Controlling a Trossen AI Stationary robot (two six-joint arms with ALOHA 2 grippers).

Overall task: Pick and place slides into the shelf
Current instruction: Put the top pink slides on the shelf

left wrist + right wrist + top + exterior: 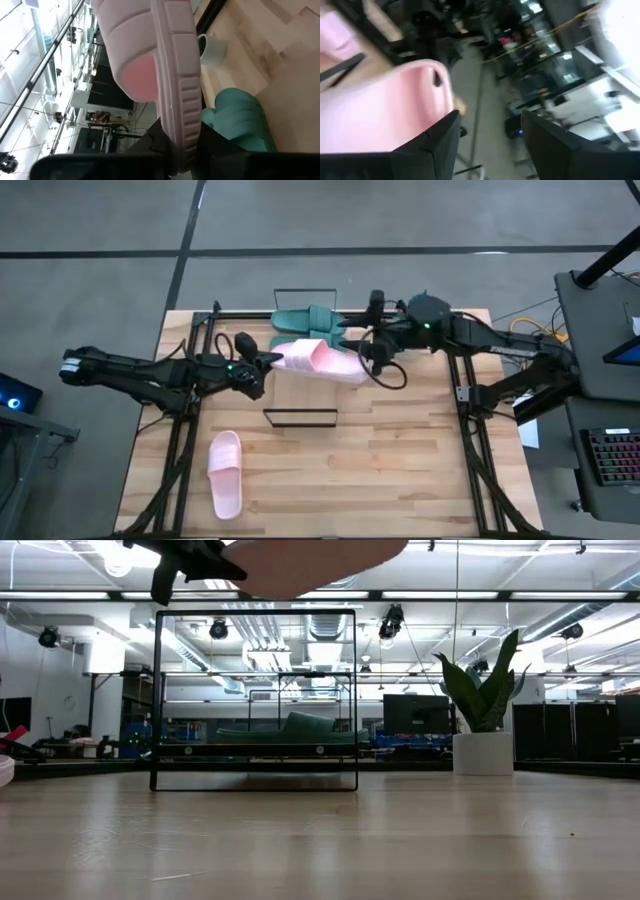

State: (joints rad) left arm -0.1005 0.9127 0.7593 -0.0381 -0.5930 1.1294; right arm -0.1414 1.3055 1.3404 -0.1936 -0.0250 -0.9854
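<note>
My left gripper (266,364) is shut on a light pink slide (318,361), held in the air above the shelf; in the low view the pink slide (310,558) crosses the picture's top. My right gripper (369,352) is open at the slide's other end, and in its wrist view the pink slide (380,115) lies just outside one finger (437,137). Two teal slides (308,319) lie side by side on the shelf board between its black wire frames (300,417). A second pink slide (225,472) lies flat on the table near the left front. My left gripper pinches the pink slide's sole (181,142) at the end nearest the strap, one finger on each face. The fingers come level from the table's left, along the slide. The slide is lifted clear, held roughly level, strap up, and reaches toward the right gripper. My right gripper: I cannot tell whether its finger touches the slide's far end (437,80).
A potted plant in a white pot (484,750) stands at the table's far right. The shelf's wire frame (255,700) rises under the held slide, with a teal slide (300,725) on the board behind it. Bare wood (380,470) lies across the table's near half.
</note>
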